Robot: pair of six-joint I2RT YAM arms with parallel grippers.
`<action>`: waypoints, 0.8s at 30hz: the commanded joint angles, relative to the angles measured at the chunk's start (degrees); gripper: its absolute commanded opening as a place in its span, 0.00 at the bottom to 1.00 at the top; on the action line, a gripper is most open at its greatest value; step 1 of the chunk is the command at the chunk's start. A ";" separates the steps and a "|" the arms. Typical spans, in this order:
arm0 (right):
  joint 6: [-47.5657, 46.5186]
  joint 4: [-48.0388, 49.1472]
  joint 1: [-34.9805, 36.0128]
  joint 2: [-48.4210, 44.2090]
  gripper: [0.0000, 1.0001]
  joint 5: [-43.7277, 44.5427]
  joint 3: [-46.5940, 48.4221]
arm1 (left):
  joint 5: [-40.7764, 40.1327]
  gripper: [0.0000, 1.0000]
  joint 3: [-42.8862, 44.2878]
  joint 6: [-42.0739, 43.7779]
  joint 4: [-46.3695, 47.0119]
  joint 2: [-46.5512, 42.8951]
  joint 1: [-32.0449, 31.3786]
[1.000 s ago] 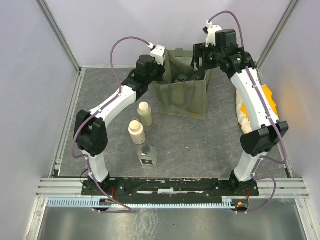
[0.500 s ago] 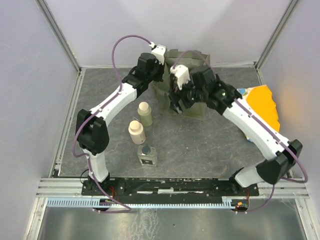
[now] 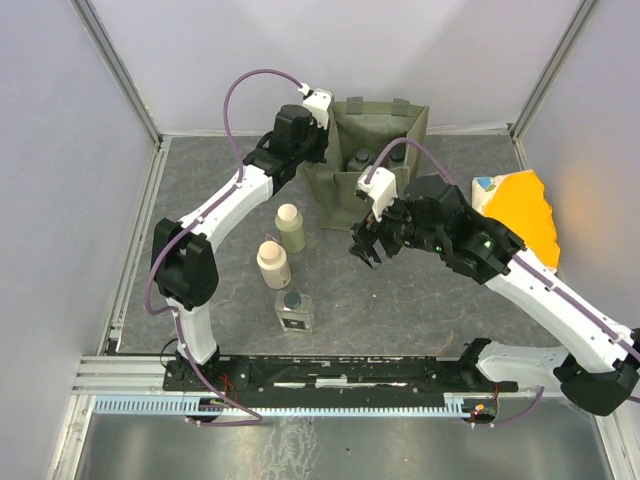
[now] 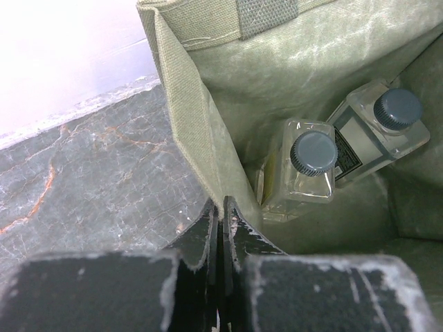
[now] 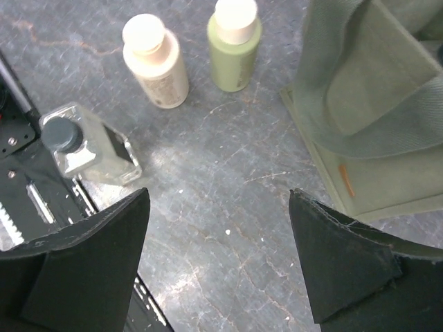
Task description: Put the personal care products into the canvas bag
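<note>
Standing olive canvas bag (image 3: 335, 190), dark-capped bottles (image 4: 311, 155) inside

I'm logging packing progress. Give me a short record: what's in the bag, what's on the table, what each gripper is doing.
in canvas bag: two clear bottles
on table: olive-green bottle, cream bottle, third clear bottle
left gripper: fingers shut on the bag's side wall
right gripper: open, empty, over the table before the bag
other: orange packet, right of the bag
</note>
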 commanded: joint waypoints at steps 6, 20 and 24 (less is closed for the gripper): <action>-2.13 0.18 14.92 1.42 0.91 6.43 -3.66 | 1.57 0.03 3.00 4.66 -4.36 2.18 0.25; -7.07 10.35 26.63 15.39 0.96 4.50 -4.82 | 5.71 0.03 4.31 5.99 -6.54 3.85 1.14; -8.31 8.81 26.74 21.62 0.97 2.38 -0.60 | 5.99 0.03 5.43 6.17 -7.22 4.13 1.24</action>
